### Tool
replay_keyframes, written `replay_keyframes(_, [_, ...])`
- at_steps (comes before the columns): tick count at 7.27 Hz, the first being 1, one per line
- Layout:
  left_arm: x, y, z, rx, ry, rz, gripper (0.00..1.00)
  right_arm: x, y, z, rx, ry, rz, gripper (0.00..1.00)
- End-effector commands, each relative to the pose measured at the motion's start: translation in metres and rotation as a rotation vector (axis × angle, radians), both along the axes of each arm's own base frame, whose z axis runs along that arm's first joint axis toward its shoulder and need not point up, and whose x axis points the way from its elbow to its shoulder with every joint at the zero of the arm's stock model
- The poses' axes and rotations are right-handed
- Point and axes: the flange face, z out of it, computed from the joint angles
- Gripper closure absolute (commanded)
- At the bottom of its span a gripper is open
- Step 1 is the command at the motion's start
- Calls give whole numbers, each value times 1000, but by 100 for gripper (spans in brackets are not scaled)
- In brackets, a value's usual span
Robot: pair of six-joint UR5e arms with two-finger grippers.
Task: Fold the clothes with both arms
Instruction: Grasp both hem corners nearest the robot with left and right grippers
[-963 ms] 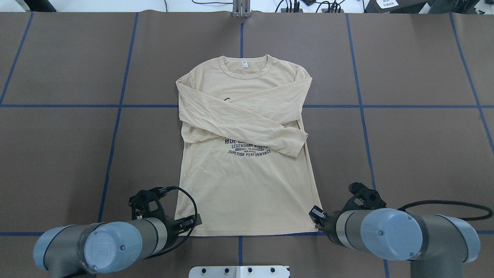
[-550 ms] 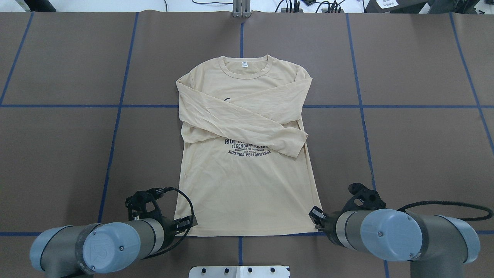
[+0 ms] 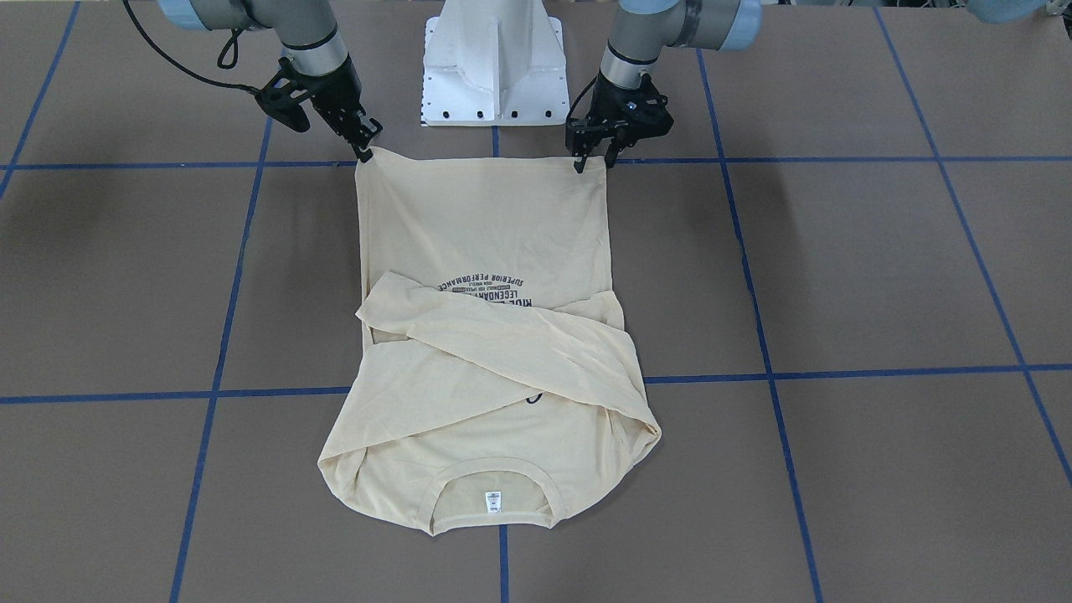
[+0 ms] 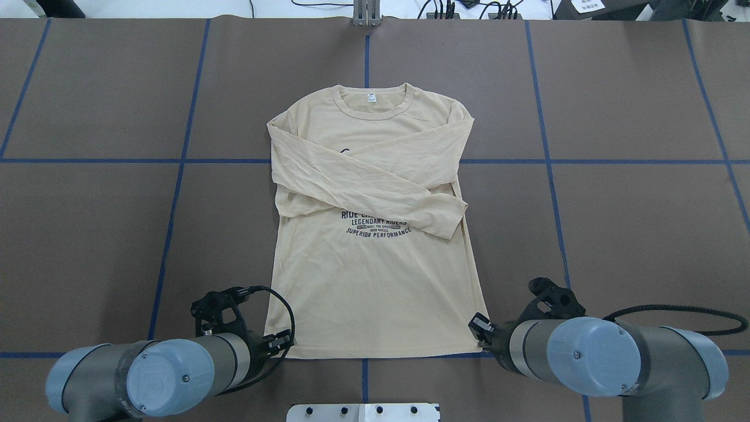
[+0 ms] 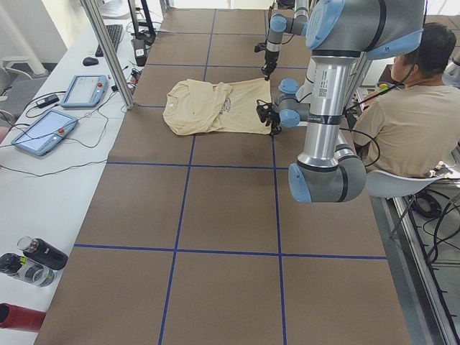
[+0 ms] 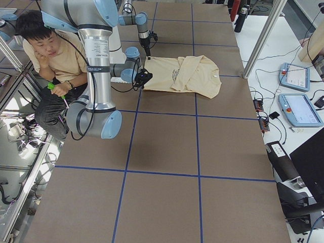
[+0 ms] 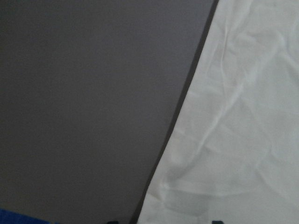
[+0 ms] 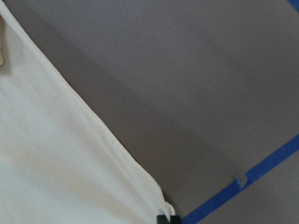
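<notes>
The cream-yellow shirt (image 4: 369, 281) lies flat on the brown table, collar far from me, both sleeves crossed over the navy print; it also shows in the front view (image 3: 486, 226). My left gripper (image 4: 281, 340) (image 3: 593, 161) is open at the near left hem corner; in its wrist view the two tips stand apart astride the shirt's edge (image 7: 233, 116). My right gripper (image 4: 479, 328) (image 3: 365, 151) sits at the near right hem corner, and in its wrist view it (image 8: 166, 219) looks shut on that corner of the shirt (image 8: 56, 163).
The white pedestal base (image 3: 490, 67) stands just behind the hem. Blue tape lines (image 4: 176, 161) grid the table. Operators (image 5: 410, 108) (image 6: 45, 45) sit behind the robot. Control tablets (image 5: 83, 90) and bottles (image 5: 32, 259) lie on a side bench.
My left gripper has closed slightly at the near hem corner. The right arm and the shirt have not moved.
</notes>
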Motion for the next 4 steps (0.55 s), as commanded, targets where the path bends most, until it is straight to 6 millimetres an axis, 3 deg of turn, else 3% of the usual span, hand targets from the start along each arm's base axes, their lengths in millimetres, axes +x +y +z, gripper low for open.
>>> replay_keyframes(1, [2,5,0,-4,1,7,51,0,0,-1,1,-2,1,100])
replay_keyframes(4, [1,8,-1,-7,1,9,50,0,0,-2,3,-4,2,100])
